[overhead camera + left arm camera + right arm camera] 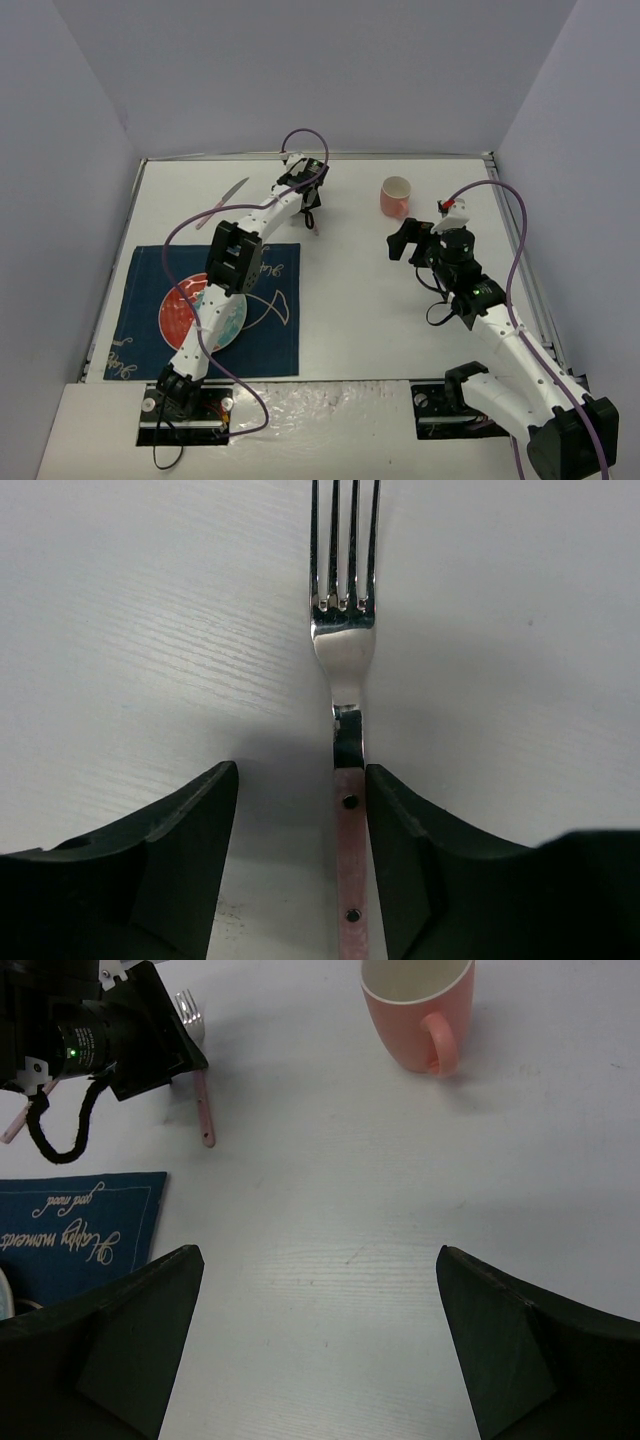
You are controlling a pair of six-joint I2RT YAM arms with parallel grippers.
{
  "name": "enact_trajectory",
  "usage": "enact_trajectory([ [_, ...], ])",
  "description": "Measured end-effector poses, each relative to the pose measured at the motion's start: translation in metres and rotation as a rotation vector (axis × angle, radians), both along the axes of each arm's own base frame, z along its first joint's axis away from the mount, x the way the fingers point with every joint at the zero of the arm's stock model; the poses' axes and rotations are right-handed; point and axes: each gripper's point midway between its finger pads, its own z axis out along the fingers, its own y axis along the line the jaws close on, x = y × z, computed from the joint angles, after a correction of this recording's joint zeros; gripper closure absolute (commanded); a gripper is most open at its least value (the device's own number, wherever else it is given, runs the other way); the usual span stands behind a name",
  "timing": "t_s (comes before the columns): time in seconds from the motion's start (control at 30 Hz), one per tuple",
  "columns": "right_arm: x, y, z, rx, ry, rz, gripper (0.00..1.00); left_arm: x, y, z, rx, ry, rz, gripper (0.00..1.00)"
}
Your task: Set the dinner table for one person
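The white dinner table [350, 310] carries all the items. A fork [345, 650] with a pink handle lies on it between the jaws of my left gripper [300, 780]. The jaws are open: the right finger [400, 820] is against the handle and the left finger stands apart. In the top view this gripper [306, 203] is at the far middle, over the fork [316, 224]. My right gripper [405, 240] is open and empty above bare table [318, 1260]. A pink cup [396, 197] stands just beyond it and also shows in the right wrist view [415, 1010].
A navy placemat [270, 330] with a red and teal plate [180, 312] lies at the near left, partly under the left arm. A knife [225, 203] with a pink handle lies at the far left. Grey walls enclose the table.
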Motion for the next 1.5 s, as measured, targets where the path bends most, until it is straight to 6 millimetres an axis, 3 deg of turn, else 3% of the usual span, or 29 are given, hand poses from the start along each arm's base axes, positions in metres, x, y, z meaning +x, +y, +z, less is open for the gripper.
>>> enact_trajectory([
  [0.23, 0.000, 0.000, 0.000, 0.000, -0.001, 0.000, 0.01, 0.001, 0.004, -0.001, 0.004, 0.006, -0.004, 0.74],
  [0.47, 0.000, 0.000, 0.000, 0.001, -0.001, 0.001, 0.01, 0.001, 0.009, -0.003, -0.001, 0.011, -0.009, 0.99],
  [0.63, -0.001, 0.000, 0.001, 0.002, -0.001, 0.003, 0.01, 0.000, 0.013, -0.001, 0.005, 0.020, -0.044, 1.00],
  [0.8, -0.002, 0.002, 0.003, 0.007, -0.006, 0.012, 0.01, -0.008, 0.030, 0.002, 0.048, 0.062, -0.117, 1.00],
  [0.93, -0.004, 0.003, 0.006, 0.014, -0.014, 0.024, 0.01, -0.025, 0.060, 0.014, 0.099, 0.105, -0.197, 1.00],
  [1.07, -0.006, 0.005, 0.009, 0.021, -0.023, 0.035, 0.01, -0.043, 0.103, 0.044, 0.137, 0.099, -0.254, 1.00],
  [1.3, -0.009, 0.012, 0.013, 0.038, -0.029, 0.075, 0.01, -0.089, 0.209, 0.109, 0.206, 0.003, -0.241, 1.00],
  [1.5, -0.015, 0.022, 0.017, 0.049, -0.041, 0.120, 0.01, -0.150, 0.286, 0.122, 0.283, 0.016, -0.208, 1.00],
])
